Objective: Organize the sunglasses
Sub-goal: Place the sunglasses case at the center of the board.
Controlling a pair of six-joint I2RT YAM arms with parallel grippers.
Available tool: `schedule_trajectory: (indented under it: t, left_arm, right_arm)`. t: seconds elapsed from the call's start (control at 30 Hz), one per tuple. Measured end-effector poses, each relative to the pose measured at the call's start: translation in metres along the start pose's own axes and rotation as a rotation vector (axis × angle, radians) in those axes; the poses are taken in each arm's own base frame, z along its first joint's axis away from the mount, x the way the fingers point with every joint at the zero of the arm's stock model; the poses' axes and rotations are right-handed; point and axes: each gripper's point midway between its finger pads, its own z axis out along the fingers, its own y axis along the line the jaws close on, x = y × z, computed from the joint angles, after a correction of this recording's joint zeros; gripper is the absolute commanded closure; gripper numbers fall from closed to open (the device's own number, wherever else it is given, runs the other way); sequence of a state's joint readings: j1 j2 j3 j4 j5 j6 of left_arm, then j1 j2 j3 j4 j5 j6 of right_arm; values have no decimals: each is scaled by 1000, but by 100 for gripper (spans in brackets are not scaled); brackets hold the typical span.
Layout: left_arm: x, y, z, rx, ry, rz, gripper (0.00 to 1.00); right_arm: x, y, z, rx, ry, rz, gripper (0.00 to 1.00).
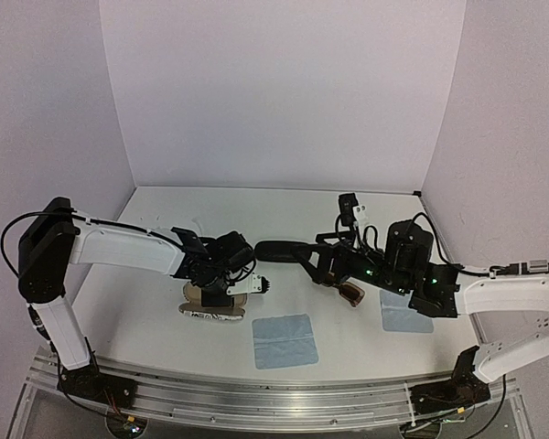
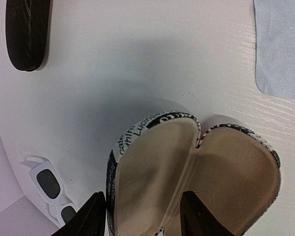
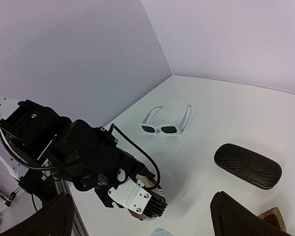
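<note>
The white patterned case (image 2: 152, 167) lies open on the table, tan lining up. My left gripper (image 2: 143, 216) hangs over it, open, with the case's left shell between its fingers (image 2: 91, 219). In the top view the case (image 1: 212, 314) sits under that gripper (image 1: 216, 285). The white sunglasses (image 2: 50, 187) lie unfolded behind the case, also visible in the right wrist view (image 3: 164, 127). The brown sunglasses (image 1: 352, 294) lie under my right arm. My right gripper (image 3: 147, 221) stands open and empty above the table's middle, near the closed black case (image 3: 247, 165).
A light-blue cloth (image 1: 285, 340) lies near the front middle and a second one (image 1: 401, 315) partly under the right arm. The black case (image 1: 276, 250) lies between the two grippers. White walls close in the table on three sides.
</note>
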State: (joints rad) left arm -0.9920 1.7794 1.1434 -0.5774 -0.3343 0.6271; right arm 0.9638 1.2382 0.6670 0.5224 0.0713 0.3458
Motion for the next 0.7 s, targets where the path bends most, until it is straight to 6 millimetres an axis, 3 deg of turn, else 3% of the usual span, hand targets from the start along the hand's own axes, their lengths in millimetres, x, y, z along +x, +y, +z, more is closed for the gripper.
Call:
schedule_trajectory:
  t: [0.33, 0.7]
  left_arm:
    - [0, 4, -10, 5, 4, -17, 33]
    - [-10, 18, -26, -26, -41, -38, 33]
  right_arm:
    - [10, 0, 4, -9, 30, 0, 2]
    - [26, 4, 11, -50, 87, 2, 2]
